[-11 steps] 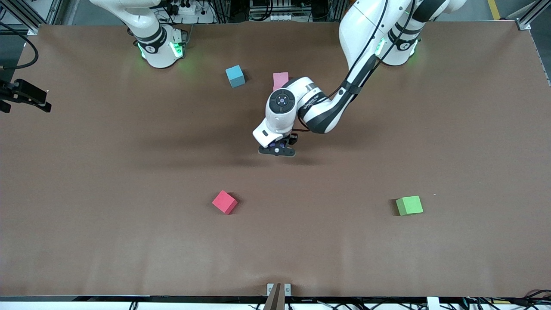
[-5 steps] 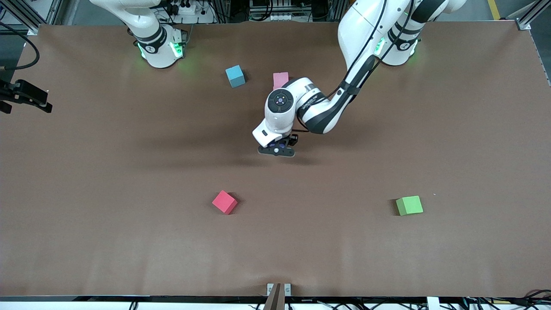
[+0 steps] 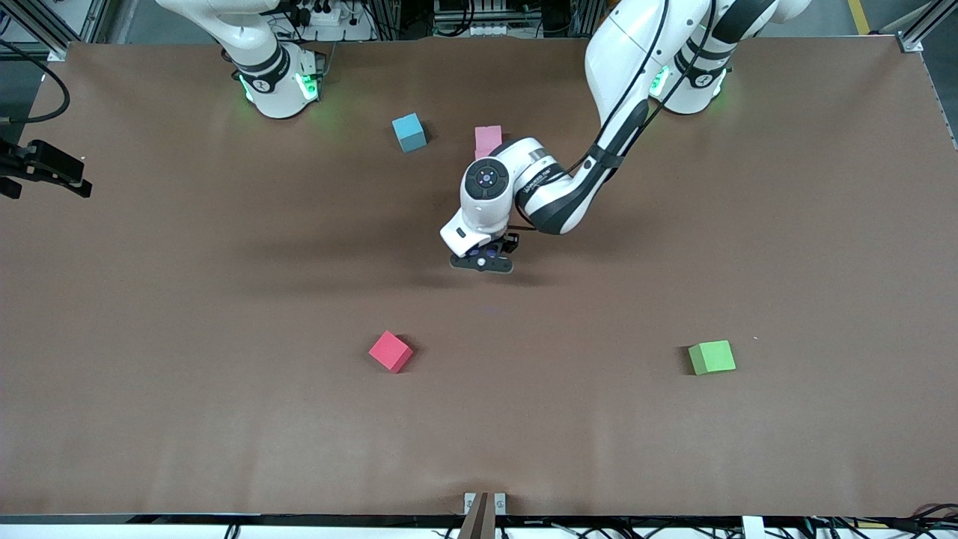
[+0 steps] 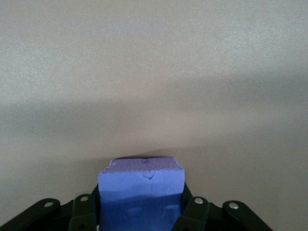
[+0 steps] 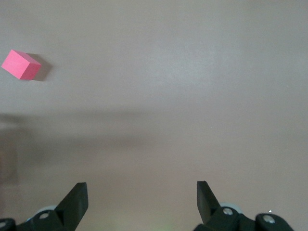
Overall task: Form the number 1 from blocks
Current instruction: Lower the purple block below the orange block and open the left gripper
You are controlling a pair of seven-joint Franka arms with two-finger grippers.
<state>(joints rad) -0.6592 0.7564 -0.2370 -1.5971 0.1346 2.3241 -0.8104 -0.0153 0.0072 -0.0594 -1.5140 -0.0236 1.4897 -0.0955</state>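
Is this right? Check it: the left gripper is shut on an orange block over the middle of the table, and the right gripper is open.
Not quite. The block in the left gripper is purple, not orange: the left wrist view shows the purple block clamped between the fingers. The rest holds: it is over the middle of the table, and the right gripper is open.

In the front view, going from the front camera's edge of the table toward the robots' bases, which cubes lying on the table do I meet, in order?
Red cube and green cube, about level with each other → pink cube and light blue cube, also about level, nearest the bases.
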